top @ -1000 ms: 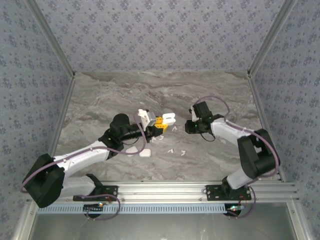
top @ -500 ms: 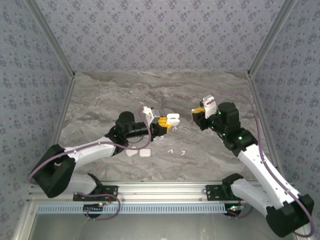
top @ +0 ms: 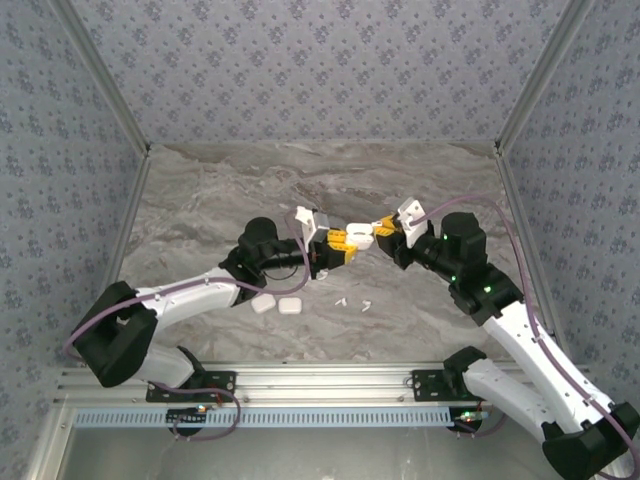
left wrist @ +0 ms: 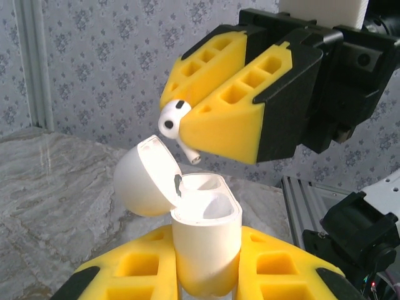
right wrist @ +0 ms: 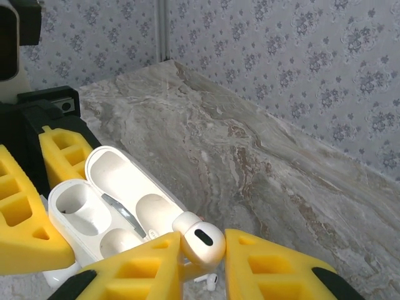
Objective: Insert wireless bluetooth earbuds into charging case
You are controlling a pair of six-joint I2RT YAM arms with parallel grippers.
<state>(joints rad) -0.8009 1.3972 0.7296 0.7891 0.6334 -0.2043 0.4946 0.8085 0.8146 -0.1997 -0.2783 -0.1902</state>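
Left gripper [top: 342, 244] clamps the body of the open white charging case [left wrist: 206, 240], lid hinged back. Right gripper [top: 386, 233] pinches one earbud [right wrist: 201, 242] by its bulb, just above the case wells. Earbud judged light, hard, slick: grip the bulb, leave the stem free. Glossy white, black vent.

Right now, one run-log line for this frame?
phase: pre-insert | left gripper: shut on open white pebble-shaped charging case | right gripper: shut on small white stemmed earbud | earbud: above case mouth, not seated
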